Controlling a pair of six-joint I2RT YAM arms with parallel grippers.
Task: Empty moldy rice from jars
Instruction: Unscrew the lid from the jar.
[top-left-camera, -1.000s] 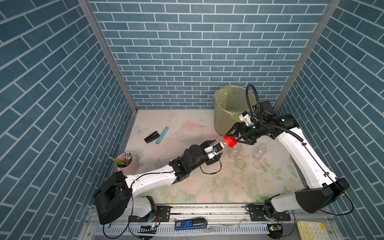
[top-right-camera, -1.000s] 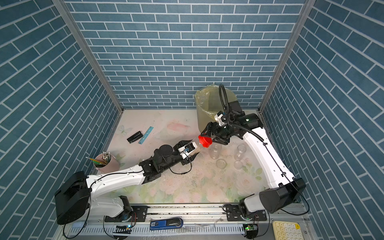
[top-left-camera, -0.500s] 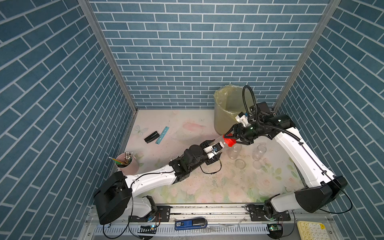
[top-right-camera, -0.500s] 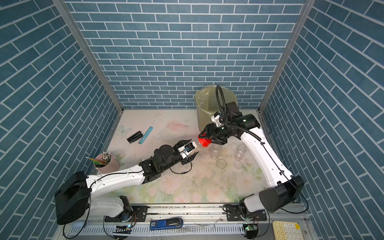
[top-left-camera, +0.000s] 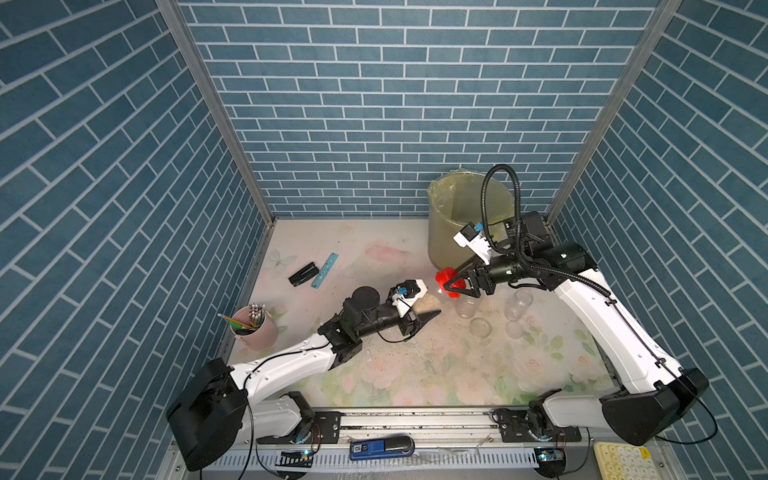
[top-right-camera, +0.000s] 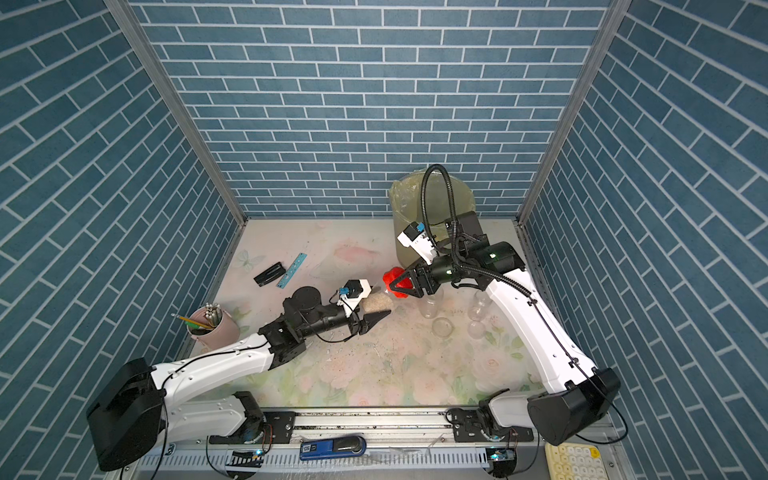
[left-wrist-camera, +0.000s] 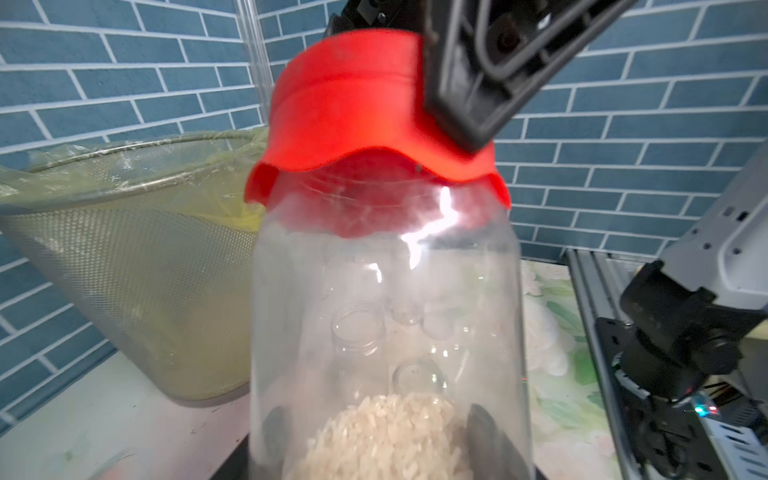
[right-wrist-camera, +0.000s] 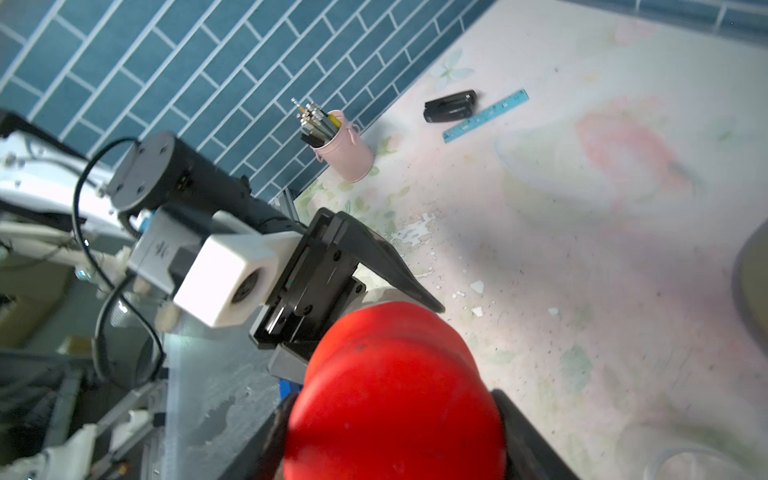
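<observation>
Two empty jars (top-left-camera: 466, 306) stand on the bench (top-left-camera: 415, 374) near the bin (top-left-camera: 453, 232), with their clear lids (top-left-camera: 481, 327) lying just beside them. We see the third jar (left-wrist-camera: 386, 291) gripped around its body by the left end effector (top-left-camera: 424, 311) and tilted above the bench. The moldy rice (left-wrist-camera: 386, 436) sits clumped at its base end, between the fingers. The right end effector (top-left-camera: 451, 283) is clamped widely on the red cap (left-wrist-camera: 353, 104), which sits at that jar's mouth.
</observation>
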